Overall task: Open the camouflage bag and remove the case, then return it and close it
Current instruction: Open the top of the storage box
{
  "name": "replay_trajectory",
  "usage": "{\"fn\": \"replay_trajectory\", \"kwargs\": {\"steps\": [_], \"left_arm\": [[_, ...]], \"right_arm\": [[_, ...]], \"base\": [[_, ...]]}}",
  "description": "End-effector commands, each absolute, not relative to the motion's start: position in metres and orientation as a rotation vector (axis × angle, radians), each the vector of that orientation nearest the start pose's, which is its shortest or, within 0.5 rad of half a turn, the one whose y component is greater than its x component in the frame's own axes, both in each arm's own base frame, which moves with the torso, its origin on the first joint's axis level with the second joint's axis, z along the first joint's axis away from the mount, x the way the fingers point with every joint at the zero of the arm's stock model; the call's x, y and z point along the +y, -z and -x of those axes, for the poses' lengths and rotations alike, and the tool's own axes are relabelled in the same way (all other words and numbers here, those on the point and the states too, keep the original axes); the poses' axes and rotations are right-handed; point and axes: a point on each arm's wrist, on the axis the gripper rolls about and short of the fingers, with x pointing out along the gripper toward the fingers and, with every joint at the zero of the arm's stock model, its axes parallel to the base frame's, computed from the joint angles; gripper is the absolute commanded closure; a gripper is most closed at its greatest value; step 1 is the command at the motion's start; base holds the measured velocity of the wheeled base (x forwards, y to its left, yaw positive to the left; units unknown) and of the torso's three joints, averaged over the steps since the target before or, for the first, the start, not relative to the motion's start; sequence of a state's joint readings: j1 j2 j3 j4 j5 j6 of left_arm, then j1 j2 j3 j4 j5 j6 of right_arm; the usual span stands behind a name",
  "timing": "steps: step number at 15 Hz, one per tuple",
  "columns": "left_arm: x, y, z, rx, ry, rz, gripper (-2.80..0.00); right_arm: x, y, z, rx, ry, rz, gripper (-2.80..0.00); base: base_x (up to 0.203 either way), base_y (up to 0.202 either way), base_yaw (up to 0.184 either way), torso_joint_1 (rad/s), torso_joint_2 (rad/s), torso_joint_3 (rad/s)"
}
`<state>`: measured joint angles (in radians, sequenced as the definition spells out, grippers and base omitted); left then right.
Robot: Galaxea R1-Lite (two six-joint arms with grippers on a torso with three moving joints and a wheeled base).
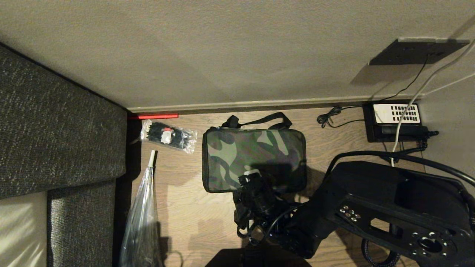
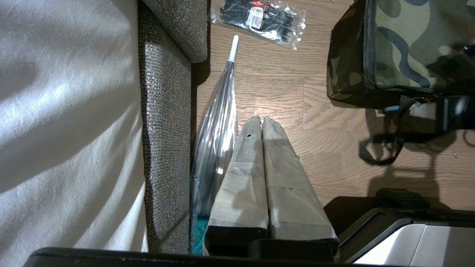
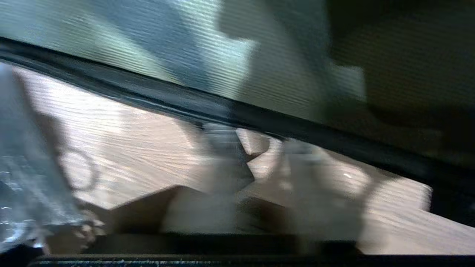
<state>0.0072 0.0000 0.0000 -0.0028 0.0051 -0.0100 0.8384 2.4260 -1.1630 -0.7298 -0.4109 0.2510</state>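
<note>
The camouflage bag [image 1: 254,159] lies zipped shut on the wooden floor [image 1: 185,207], black straps behind; right gripper [image 3: 256,163] fingers slightly apart at its near edge.

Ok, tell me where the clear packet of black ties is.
In the head view, the packet of ties lies on the wood floor by the wall, left of the camouflage bag, beside the sofa corner.
</note>
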Motion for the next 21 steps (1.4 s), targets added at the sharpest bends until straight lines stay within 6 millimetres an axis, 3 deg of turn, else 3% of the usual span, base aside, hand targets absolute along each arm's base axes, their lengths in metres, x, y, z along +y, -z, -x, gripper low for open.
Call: {"fn": "replay_trajectory", "kwargs": {"steps": [1, 4, 8, 13, 14, 16, 21], "left_arm": [[0.000, -0.075, 0.023, -0.002, -0.014, 0.011, 0.00], [0.000, -0.075, 0.023, -0.002, -0.014, 0.011, 0.00], [0.000, -0.075, 0.023, -0.002, -0.014, 0.011, 0.00], [0.000, -0.075, 0.023, -0.002, -0.014, 0.011, 0.00], [0.000, -0.075, 0.023, -0.002, -0.014, 0.011, 0.00], [0.000, -0.075, 0.023, -0.002, -0.014, 0.011, 0.00], [0.000, -0.075, 0.023, -0.002, -0.014, 0.011, 0.00]], "right_arm": [[0.334, -0.008, -0.301, 0.449, -0.381, 0.043, 0.00], [0.362, -0.006, -0.294, 0.422, -0.444, 0.027, 0.00], [0.367, -0.008, -0.286, 0.478, -0.455, -0.012, 0.00], [0.330, -0.020, -0.266, 0.568, -0.432, 0.038, 0.00], [0.320, -0.024, -0.261, 0.578, -0.427, 0.045, -2.80], [0.310, -0.033, -0.258, 0.581, -0.420, 0.035, -2.80], [0.303, -0.026, -0.264, 0.594, -0.390, 0.040, -2.80]], "base": [[0.000, 0.000, 0.000, 0.000, 0.00, 0.000], [0.000, 0.000, 0.000, 0.000, 0.00, 0.000], [0.000, 0.000, 0.000, 0.000, 0.00, 0.000], [0.000, 0.000, 0.000, 0.000, 0.00, 0.000], [0.000, 0.000, 0.000, 0.000, 0.00, 0.000], [0.000, 0.000, 0.000, 0.000, 0.00, 0.000], [0.000, 0.000, 0.000, 0.000, 0.00, 0.000]]}}
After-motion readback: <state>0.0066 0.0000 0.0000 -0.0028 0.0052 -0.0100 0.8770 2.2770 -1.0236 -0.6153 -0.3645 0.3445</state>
